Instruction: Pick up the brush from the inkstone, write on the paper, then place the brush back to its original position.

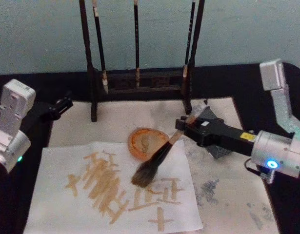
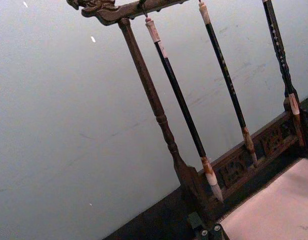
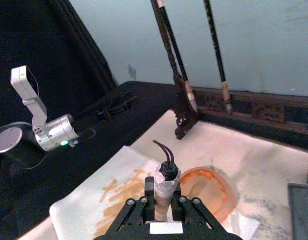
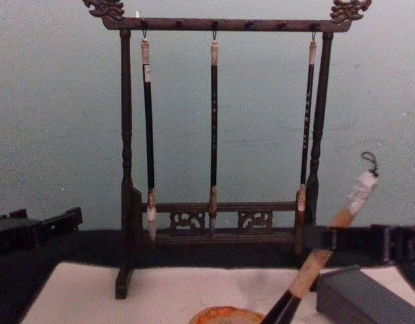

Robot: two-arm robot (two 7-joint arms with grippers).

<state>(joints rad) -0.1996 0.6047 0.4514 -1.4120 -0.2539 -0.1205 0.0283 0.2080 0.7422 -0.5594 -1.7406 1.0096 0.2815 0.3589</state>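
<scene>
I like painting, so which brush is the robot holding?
The big bushy brush, gripped by the right end effector; the three thin brushes hang on the rack.

In the chest view, the brush (image 4: 328, 236) is cut off by the bottom edge, so its bristle head is lost, and only a sliver of the orange dish (image 4: 224, 315) is shown there. In the right wrist view, the shaft below the end cap is hidden by the right tool (image 3: 164, 195) clamped around it. In the head view, the rack (image 1: 150, 90) is cropped below its top bar, and the near edge of the paper (image 1: 67, 209) is cut off.
</scene>
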